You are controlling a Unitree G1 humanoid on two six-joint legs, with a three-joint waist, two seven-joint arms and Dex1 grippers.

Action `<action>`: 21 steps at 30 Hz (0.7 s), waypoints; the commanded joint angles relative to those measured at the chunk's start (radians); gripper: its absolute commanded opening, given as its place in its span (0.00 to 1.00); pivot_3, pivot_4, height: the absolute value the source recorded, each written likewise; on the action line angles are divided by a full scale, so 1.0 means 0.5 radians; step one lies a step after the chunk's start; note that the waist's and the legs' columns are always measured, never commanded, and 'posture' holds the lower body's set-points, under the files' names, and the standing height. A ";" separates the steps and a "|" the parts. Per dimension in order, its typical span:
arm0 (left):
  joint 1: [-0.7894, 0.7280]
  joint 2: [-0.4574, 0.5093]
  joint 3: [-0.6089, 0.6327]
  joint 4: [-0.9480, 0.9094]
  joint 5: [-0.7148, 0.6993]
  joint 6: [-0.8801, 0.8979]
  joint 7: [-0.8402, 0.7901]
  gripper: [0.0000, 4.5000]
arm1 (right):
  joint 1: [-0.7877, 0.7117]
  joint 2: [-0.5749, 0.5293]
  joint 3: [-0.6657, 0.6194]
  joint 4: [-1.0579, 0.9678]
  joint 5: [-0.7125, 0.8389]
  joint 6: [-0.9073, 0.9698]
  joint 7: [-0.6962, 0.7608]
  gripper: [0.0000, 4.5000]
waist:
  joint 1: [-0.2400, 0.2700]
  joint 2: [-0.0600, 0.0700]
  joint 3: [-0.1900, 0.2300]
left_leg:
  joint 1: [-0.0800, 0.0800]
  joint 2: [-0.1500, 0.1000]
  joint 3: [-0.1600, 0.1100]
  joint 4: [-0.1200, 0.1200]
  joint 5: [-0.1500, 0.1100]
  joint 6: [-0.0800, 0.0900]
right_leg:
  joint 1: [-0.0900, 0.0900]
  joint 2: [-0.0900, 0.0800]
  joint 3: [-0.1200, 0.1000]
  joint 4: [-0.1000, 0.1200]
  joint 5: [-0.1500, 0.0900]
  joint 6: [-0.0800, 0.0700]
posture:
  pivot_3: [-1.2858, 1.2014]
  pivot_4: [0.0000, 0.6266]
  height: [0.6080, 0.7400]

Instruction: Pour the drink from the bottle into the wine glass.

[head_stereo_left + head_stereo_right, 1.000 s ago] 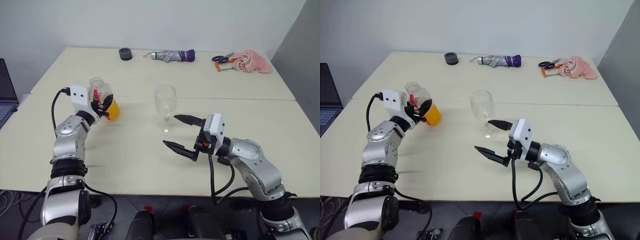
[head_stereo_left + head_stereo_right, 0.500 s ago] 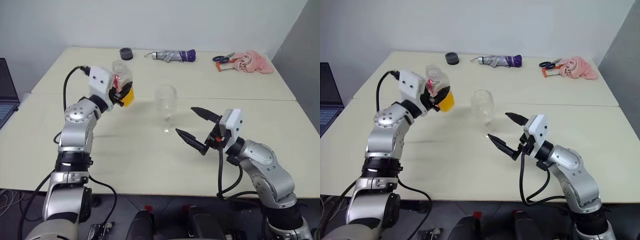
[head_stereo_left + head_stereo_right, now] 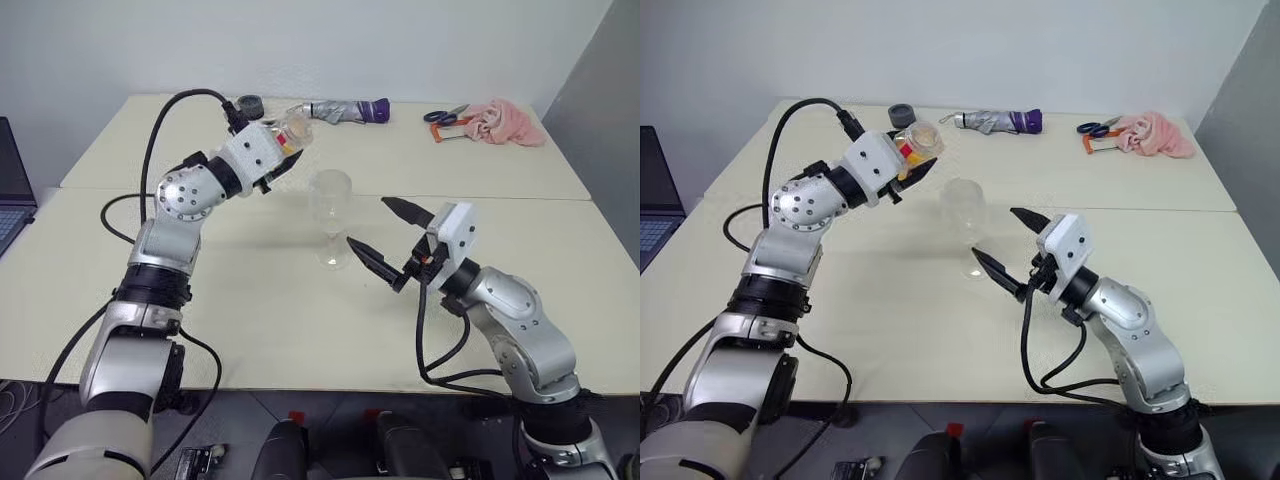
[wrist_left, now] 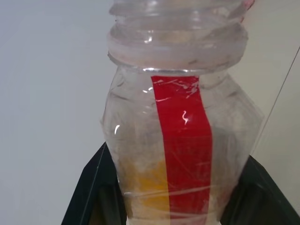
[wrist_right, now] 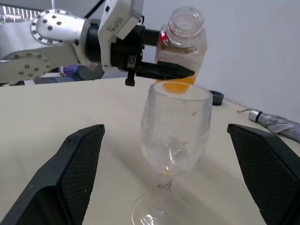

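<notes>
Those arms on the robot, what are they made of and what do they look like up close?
Both arms are chunky silver-grey metal segments with black joint rings. Each wrist carries a white boxy block. The left gripper and right gripper each have two black, tapered, pointed fingers. A black cable loops from each wrist block back along the arm.

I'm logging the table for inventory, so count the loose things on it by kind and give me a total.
Bottle: 1, held in the air
Wine glass: 1
Folded umbrella: 1
Scissors: 1
Pink cloth: 1
Dark round lid: 1
Orange tool: 1
Total: 7
</notes>
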 commanded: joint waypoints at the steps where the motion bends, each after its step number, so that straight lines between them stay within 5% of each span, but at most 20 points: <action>1: -0.120 0.052 -0.018 0.084 0.101 -0.243 0.061 0.42 | -0.027 0.015 0.012 -0.042 -0.036 -0.019 -0.029 1.00 | 0.000 0.000 0.000 | 0.000 0.000 0.000 0.000 0.000 0.000 | 0.000 0.000 0.000 0.000 0.000 0.000 | 0.52 0.24 1.00; 21: -0.479 0.210 -0.272 0.657 0.767 -1.036 0.584 0.42 | 0.021 0.031 0.021 -0.063 -0.093 0.010 -0.069 1.00 | -0.001 0.000 0.000 | -0.001 -0.001 0.000 0.000 0.000 0.000 | -0.001 0.000 -0.001 0.000 0.000 0.000 | 0.52 0.24 1.00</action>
